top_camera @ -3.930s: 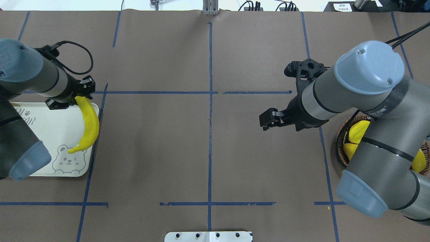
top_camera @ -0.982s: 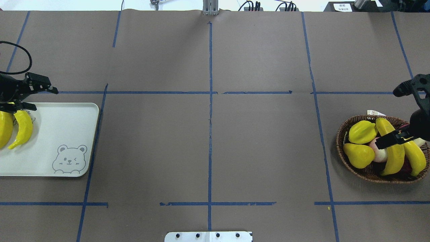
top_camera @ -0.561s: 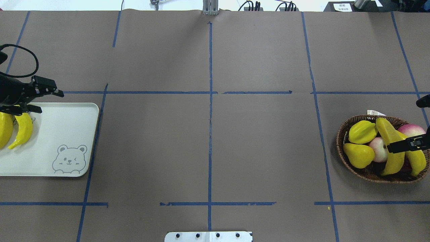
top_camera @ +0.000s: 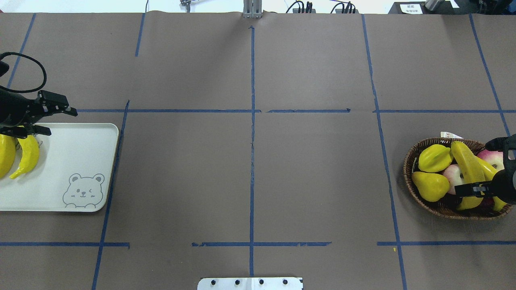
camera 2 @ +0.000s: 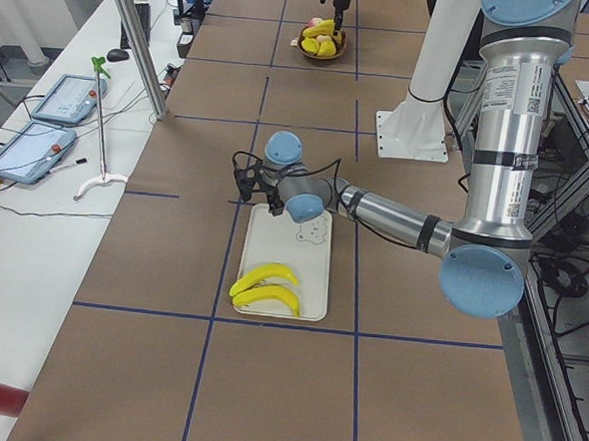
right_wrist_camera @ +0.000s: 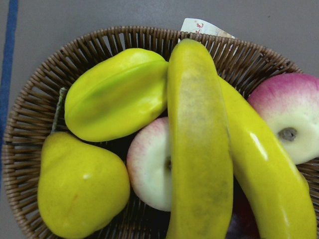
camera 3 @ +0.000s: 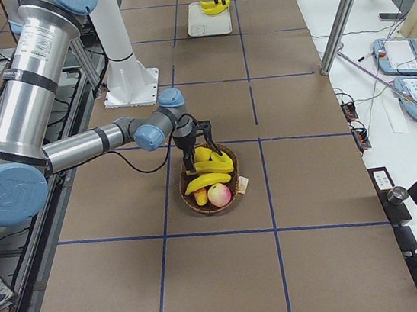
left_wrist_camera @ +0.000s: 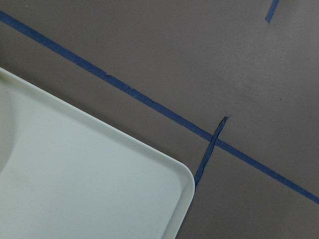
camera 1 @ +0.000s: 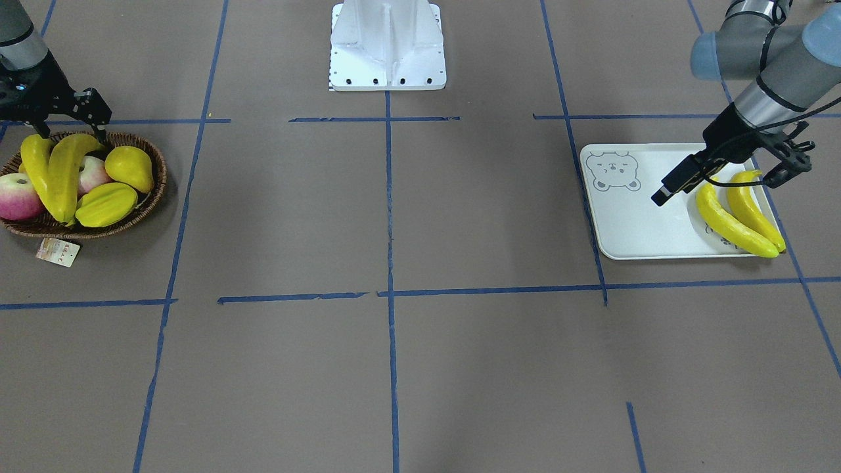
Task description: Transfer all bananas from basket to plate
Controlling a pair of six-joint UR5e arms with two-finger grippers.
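Observation:
Two bananas (top_camera: 28,155) (top_camera: 5,155) lie side by side on the plate (top_camera: 72,153) at the far left; the front view shows the same pair (camera 1: 729,223) on the plate (camera 1: 637,223). My left gripper (top_camera: 60,121) hangs open and empty over the plate's far edge, just beyond the bananas' stems. Two more bananas (top_camera: 467,165) (right_wrist_camera: 264,179) lie across the other fruit in the wicker basket (top_camera: 407,169). My right gripper (top_camera: 479,166) is open above them, one finger on each side and holding nothing.
The basket also holds a yellow pear (top_camera: 429,186), a ridged yellow fruit (top_camera: 433,158) and two pink apples (top_camera: 454,177) (right_wrist_camera: 294,124). A paper tag (top_camera: 450,135) hangs at its far rim. The white robot base (camera 1: 387,46) stands at the table's middle edge. Blue tape lines cross the brown table.
The banana my left gripper held now lies on the plate and that gripper is open. My right arm swung from mid-table to the basket and then shifted toward the basket's near side.

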